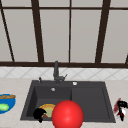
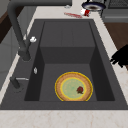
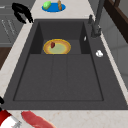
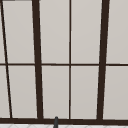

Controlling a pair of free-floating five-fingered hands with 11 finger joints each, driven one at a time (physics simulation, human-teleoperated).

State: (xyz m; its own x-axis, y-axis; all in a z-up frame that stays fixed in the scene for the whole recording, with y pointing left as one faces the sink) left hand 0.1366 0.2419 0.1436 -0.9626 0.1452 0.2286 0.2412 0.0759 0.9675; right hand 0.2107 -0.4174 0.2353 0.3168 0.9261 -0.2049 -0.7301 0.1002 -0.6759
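— As you scan from the left, what comes first?

— On the counter [image 1: 15, 85], a blue plate [image 1: 5, 103] with something green and something brown on it. Next is the left hand [image 1: 39, 114], hanging at the front rim of the sink [image 1: 90, 100]. Its fingers are curled in a loose claw around nothing.

— And what is nearest to it?

— The yellow plate [image 2: 73, 86], which lies flat on the floor of the deeper left basin, just beyond the hand and apart from it. It has a green centre and a small red morsel [image 2: 80, 89] on it.

— How would that plate handle?

— I judge it stiff, fairly light, smooth and likely breakable. Lying flat, it offers only its raised rim, so I'd pinch the near edge, thumb on top. The glaze may be slippery in a sink, and tilting it would send the morsel rolling.

— Further right?

— A big red ball [image 1: 67, 115] overlaps the sink's front edge in the front view. I cannot tell what it rests on.

— And the far right?

— The right hand [image 1: 122, 107] is over the counter, at a red-and-white thing [image 1: 118, 108]. I cannot tell whether it grips it or merely touches it.
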